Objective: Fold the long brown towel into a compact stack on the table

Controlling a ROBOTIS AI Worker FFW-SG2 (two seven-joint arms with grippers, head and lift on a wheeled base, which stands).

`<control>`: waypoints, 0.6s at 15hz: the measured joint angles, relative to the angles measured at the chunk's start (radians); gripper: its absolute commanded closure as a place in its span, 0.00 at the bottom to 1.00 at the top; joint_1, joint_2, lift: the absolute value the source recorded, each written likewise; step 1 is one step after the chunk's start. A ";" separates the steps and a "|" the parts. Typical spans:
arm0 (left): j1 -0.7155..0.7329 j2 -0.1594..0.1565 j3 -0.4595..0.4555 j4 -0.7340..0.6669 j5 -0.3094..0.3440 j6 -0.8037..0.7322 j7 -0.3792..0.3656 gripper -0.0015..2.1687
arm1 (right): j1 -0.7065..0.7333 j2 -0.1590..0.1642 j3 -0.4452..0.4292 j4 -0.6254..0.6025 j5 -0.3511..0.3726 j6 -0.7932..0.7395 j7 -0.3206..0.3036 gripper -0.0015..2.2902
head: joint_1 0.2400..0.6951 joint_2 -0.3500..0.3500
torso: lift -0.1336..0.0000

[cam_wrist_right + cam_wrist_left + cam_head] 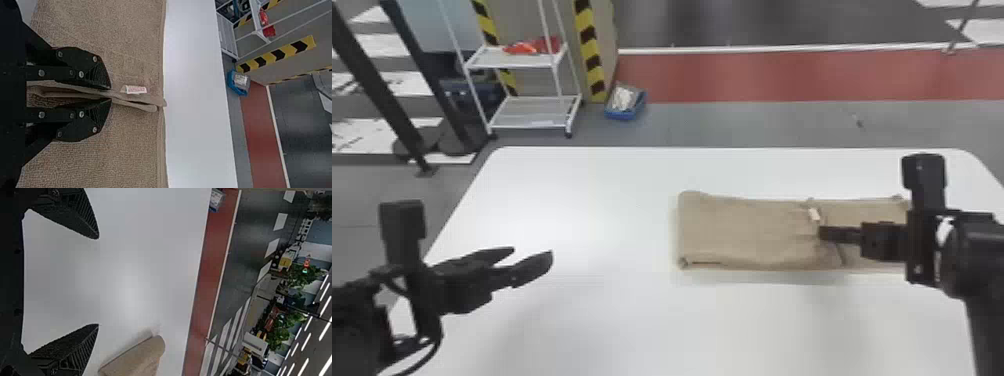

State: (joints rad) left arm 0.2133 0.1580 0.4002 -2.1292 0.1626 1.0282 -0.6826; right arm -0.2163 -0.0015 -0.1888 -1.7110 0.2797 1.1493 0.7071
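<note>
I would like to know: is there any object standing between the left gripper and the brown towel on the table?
Nothing visible stands between the left gripper and the towel; the white table stretches from one to the other. The right gripper is shut on the towel, near its white tag.

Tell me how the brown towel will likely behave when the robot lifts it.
The towel will probably droop, since its pinched edge bends softly between the right gripper's fingers. It seems unlikely to slip, given its rough, looped weave. Its loose folds may open if raised by that edge alone.
</note>
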 measured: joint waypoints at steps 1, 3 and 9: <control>0.000 0.000 0.000 0.000 0.000 0.000 0.000 0.04 | 0.000 0.000 -0.001 0.000 0.000 0.002 0.002 0.52 | 1.00 0.61 | 0.07; 0.001 0.000 0.000 0.000 0.000 -0.001 0.001 0.04 | 0.001 0.000 -0.001 0.000 -0.004 0.003 0.006 0.54 | 1.00 0.61 | 0.07; 0.002 -0.001 0.012 0.000 0.004 -0.001 0.000 0.04 | 0.011 0.000 -0.030 -0.099 -0.081 -0.003 0.027 0.54 | 1.00 0.63 | 0.07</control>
State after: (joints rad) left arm 0.2154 0.1565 0.4121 -2.1292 0.1664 1.0268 -0.6826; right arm -0.2054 -0.0015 -0.2186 -1.8102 0.1989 1.1463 0.7340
